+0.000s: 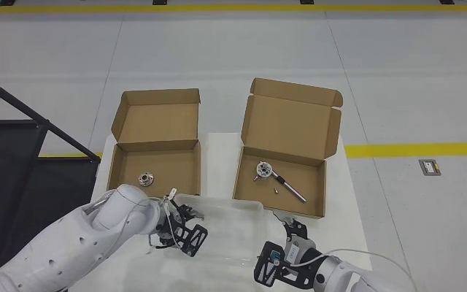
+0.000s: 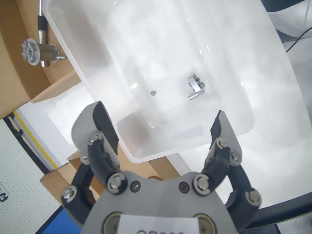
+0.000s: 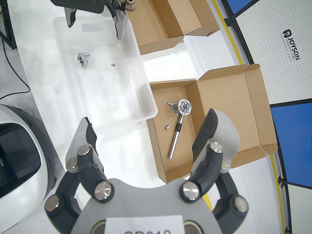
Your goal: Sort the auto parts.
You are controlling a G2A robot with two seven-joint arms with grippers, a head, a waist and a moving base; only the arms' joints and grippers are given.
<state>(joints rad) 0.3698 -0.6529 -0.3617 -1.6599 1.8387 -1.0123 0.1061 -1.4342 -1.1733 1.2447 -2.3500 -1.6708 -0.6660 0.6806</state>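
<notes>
Tools on both arms are wide open and hold nothing. The left tool (image 2: 159,115) and right tool (image 3: 148,116) hang at each end of a clear plastic bin (image 2: 158,37). One small silver metal part (image 2: 195,86) lies inside.

Both arms raised, left wrist tipped down, right nearly level. left gripper (image 2: 160,115) jaws spread wide; right gripper (image 3: 150,119) jaws spread wide too. The two sit well apart.
</notes>
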